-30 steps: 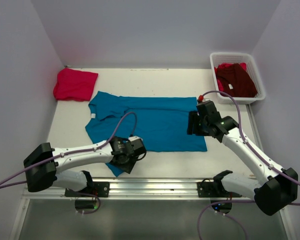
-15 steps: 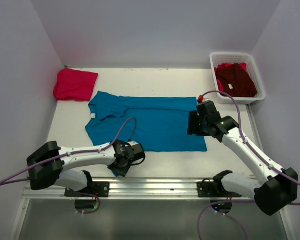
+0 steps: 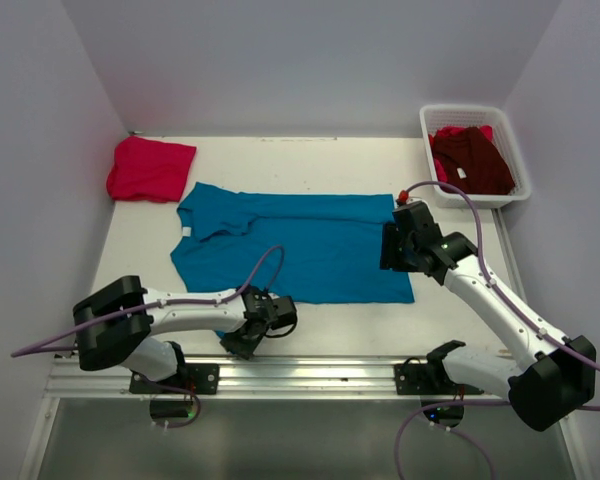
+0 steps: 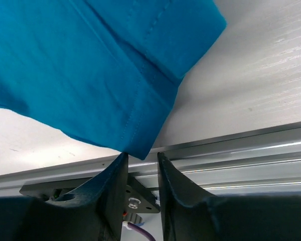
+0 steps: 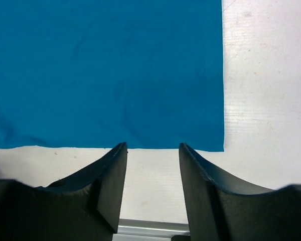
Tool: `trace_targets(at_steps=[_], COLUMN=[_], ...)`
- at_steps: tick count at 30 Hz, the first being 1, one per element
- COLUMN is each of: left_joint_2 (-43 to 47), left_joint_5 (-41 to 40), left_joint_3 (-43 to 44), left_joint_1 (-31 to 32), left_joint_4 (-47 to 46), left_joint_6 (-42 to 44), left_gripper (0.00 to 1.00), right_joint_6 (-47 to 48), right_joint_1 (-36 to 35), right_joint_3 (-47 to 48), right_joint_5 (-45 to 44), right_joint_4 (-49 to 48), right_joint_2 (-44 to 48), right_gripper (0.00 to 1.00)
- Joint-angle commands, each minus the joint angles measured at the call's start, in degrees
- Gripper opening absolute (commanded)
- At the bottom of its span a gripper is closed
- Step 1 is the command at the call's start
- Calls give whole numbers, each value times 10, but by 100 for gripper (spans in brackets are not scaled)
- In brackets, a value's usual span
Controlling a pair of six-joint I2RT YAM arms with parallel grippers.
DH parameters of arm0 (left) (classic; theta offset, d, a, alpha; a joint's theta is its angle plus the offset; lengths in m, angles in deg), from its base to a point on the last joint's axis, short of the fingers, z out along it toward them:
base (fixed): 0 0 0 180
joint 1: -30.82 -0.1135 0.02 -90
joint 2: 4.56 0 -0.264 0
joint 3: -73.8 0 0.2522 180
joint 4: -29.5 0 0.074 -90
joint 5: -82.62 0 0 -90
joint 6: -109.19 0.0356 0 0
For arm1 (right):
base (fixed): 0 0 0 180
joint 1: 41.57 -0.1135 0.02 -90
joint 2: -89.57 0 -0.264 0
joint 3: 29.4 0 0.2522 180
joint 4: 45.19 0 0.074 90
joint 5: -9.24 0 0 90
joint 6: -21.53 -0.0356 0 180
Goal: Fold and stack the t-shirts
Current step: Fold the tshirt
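A teal-blue t-shirt [image 3: 300, 245] lies spread flat mid-table, collar to the left. My left gripper [image 3: 242, 340] is low at the near sleeve's corner; in the left wrist view the sleeve [image 4: 105, 75] hangs with its tip right at the slightly parted, empty fingertips of the left gripper [image 4: 140, 156]. My right gripper [image 3: 390, 250] is open over the shirt's near hem [image 5: 140, 143] close to its right corner, holding nothing in the right wrist view [image 5: 151, 146]. A folded pinkish-red shirt [image 3: 150, 168] lies at the back left. A dark maroon shirt [image 3: 475, 160] is in the basket.
A white mesh basket [image 3: 475, 110] stands at the back right, with some red cloth [image 3: 450, 132] under the maroon shirt. A metal rail [image 3: 300, 372] runs along the near table edge, just below the left gripper; it also shows in the left wrist view [image 4: 231, 160]. Grey walls enclose the table.
My left gripper has slid down toward the near edge to the sleeve's corner, and its elbow has swung right. The right arm has barely moved.
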Motion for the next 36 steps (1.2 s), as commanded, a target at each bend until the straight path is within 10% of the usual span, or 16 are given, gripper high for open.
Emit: trace_targets(at_steps=[1,7,23,25,29,36], left_joint_2=[-8,-10,64,64,64,73], left_joint_5=[5,-6,-108,-113,-112,-131], left_joint_3=[13,12,148,151,157,199], left_joint_1=[3,3,3,3,3,3], left_joint_4=[-14,-22,110,121,129,175], left_joint_6=[13,11,-26,-26,-26,-27], left_gripper=[33,1,0,0,0,0], right_joint_6=[-3,-1,-51,-54,-67,-107], right_joint_1=[-2,-2,-2,-1,-1,-2], right_joint_3=[2,-1,-46,-52,-60,-77], right_joint_5=[-18,-27,-84,-89,-106,-138], right_joint_4=[11,12,-1,-2,-2,-8], right_joint_2=[17,25,-10,-21,-50,-94], right_gripper=[48,34,20,24,66,79])
